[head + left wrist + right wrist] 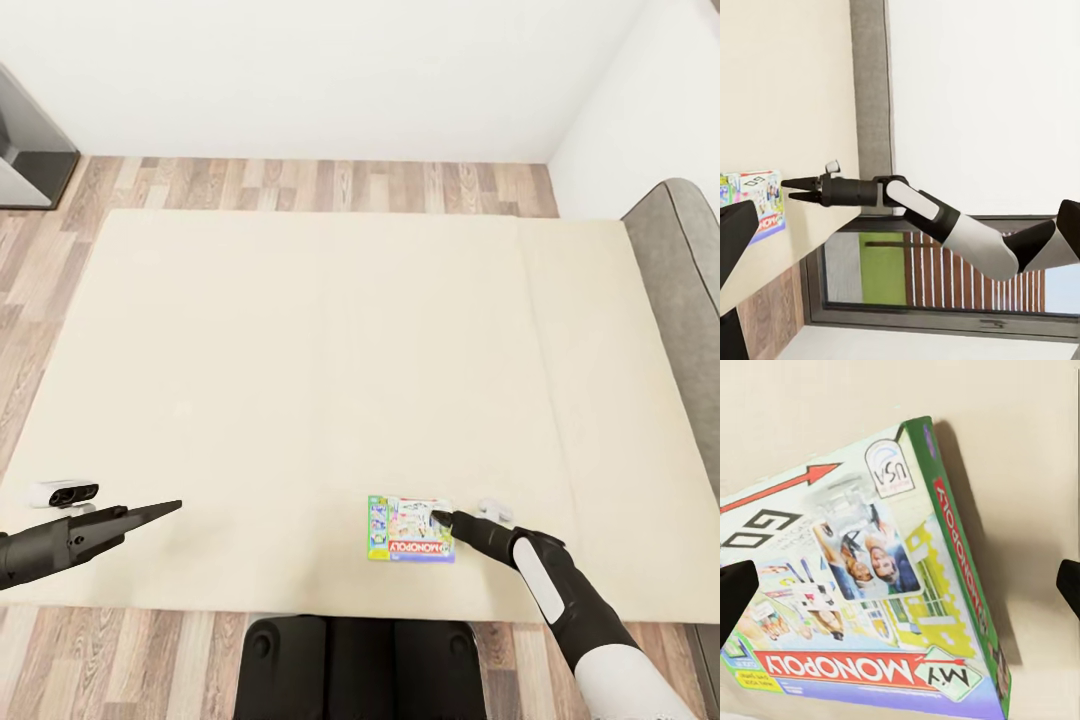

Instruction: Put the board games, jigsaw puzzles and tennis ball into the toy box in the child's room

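Walls [300, 70]: plain white, meeting in a corner at the far right of the head view. Floor [320, 185]: wood planks in mixed brown and grey tones. Window [945, 277]: dark grey frame, low on the wall, with green and a slatted wooden fence outside. Grey cabinet [30, 150]: partly seen at the far left. Light: even and soft.

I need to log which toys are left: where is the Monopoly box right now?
In the head view, the Monopoly box lies flat on the bed near its front edge, right of centre, with the right gripper at its right edge.
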Controlling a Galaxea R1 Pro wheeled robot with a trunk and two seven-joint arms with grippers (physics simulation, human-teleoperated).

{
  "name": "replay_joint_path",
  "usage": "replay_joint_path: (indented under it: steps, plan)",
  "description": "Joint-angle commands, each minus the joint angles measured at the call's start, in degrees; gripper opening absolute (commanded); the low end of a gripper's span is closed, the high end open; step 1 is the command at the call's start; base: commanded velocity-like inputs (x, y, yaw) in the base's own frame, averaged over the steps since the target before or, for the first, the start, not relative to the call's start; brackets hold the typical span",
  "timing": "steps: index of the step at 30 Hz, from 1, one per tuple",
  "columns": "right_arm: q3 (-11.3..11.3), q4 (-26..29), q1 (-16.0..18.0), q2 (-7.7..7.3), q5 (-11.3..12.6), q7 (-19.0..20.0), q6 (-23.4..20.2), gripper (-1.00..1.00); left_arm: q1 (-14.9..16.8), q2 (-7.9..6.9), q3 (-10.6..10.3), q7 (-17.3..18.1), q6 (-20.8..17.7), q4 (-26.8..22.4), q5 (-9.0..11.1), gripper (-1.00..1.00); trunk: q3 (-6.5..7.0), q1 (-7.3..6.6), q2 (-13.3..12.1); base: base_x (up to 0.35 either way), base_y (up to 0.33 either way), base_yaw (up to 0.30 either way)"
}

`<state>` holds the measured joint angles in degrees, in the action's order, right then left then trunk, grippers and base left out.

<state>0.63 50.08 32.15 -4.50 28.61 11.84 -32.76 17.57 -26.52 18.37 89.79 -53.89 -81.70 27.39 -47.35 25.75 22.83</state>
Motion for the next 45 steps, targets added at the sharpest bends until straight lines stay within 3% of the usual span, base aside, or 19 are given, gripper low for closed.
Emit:
replay_joint_path:
  steps: [1, 19, 30, 37, 45]
  plan:
    - [0.1, 0.1, 0.2, -0.04, 0.1, 0.1, 0.0, 1.00, 0.0, -0.02, 0.0, 0.2, -0.6, 0.0, 0.0, 1.00, -0.16, 0.03, 0.1, 0.000, 0.000, 0.000]
    - [0.0, 0.1, 1.8, 0.16, 0.1, 0.0, 1.5, 1.00, 0.0, 0.00, -0.2, -0.4, -0.6, 0.0, 0.0, 1.00, -1.86, 0.03, 0.1, 0.000, 0.000, 0.000]
    - [-2.8, 0.1, 1.9, 1.50, 0.1, -0.2, 1.5, 1.00, 0.0, 0.31, -0.1, -1.2, -0.6, 0.0, 0.0, 1.00, -2.90, 0.03, 0.1, 0.000, 0.000, 0.000]
    - [-3.2, 0.2, 1.9, 2.93, 0.1, -0.4, 1.5, 1.00, 0.0, 0.33, 0.1, -1.2, -0.5, 0.0, 0.0, 1.00, -3.56, 0.03, 0.1, 0.000, 0.000, 0.000]
    - [-3.2, 0.1, 2.0, 3.25, 0.1, -0.6, 1.8, 1.00, 0.0, 0.33, 0.2, -1.2, -0.5, 0.0, 0.0, 1.00, -4.32, 0.03, 0.1, 0.000, 0.000, 0.000]
